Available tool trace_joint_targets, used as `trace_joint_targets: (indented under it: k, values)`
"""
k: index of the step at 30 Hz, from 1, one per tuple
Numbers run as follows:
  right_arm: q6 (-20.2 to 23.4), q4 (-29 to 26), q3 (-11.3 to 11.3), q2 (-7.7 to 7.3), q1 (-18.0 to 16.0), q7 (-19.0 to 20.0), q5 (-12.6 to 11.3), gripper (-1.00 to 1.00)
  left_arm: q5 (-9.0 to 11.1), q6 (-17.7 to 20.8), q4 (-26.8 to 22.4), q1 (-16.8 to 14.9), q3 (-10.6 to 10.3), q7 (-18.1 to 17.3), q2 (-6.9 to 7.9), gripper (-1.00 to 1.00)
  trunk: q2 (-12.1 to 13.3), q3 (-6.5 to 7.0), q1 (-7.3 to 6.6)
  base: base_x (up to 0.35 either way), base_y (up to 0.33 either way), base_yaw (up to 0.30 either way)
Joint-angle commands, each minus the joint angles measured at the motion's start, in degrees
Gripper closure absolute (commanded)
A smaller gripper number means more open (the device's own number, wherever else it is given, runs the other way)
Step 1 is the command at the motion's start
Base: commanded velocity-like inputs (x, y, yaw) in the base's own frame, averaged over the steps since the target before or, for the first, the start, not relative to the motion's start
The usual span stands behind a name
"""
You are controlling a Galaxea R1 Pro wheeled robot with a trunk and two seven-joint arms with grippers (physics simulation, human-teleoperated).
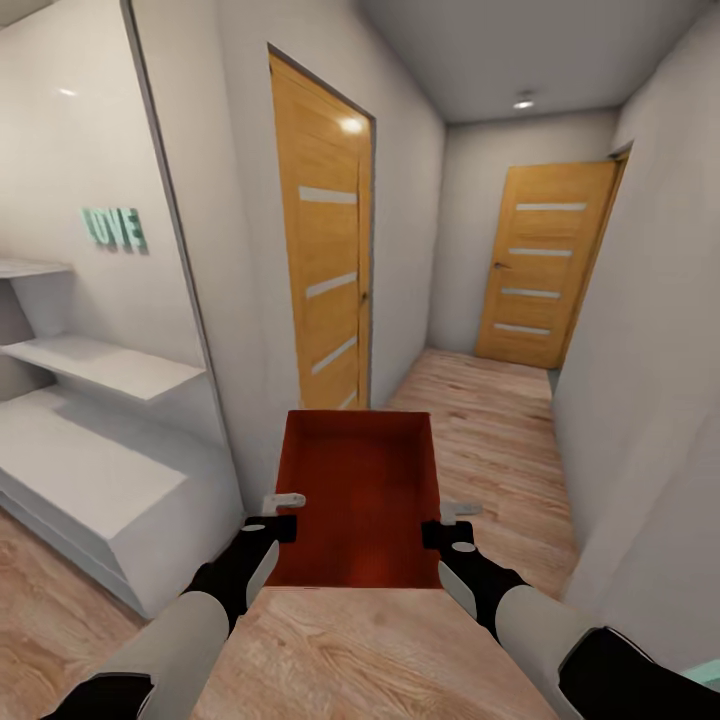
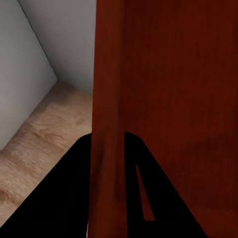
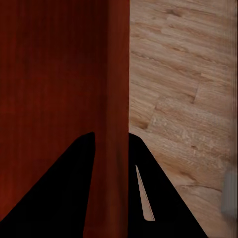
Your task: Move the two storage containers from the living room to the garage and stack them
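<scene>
Matt orange-red container [image 1: 365, 490], grained wood-plank flooring [image 1: 490, 430], glossy varnished wooden doors [image 1: 325, 280], smooth white walls [image 1: 230, 250].

Home hallway: wood-plank floor [image 1: 480, 420], slatted wooden doors [image 1: 325, 280], white shelving [image 1: 100, 365], "LOVE" wall letters [image 1: 115, 228].

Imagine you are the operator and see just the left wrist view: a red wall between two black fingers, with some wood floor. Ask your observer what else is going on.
Operator: What am I holding?
Observer: An open orange-red storage container, carried level in front of the robot; the left gripper clamps its left wall.
Operator: Is the other arm helping?
Observer: Yes. The right gripper pinches the opposite wall, one finger inside and one outside.
Operator: Where are we?
Observer: In a narrow hallway with a wood-plank floor. One wooden door is on the left wall, another door is at the far end, the first shut, the far one open.
Operator: Anything in the container?
Observer: No, it looks empty.
</scene>
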Motion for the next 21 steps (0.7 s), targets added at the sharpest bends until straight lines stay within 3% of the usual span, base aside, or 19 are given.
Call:
trace_joint_targets:
  k: [1, 21]
  values:
    - [-1.5, -0.1, -0.6, -0.01, -0.1, 0.0, 0.3, 1.0, 0.6, 0.3, 1.4, 0.0, -0.6, 0.3, 2.15, 1.0, -0.1, -0.12, 0.06, 0.217, 0.0, -0.285]
    - [-1.5, -0.1, -0.6, -0.03, -0.1, 0.0, 0.3, 1.0, 0.6, 0.3, 1.4, 0.0, -0.6, 0.3, 2.15, 1.0, -0.1, -0.12, 0.06, 0.217, 0.0, -0.285]
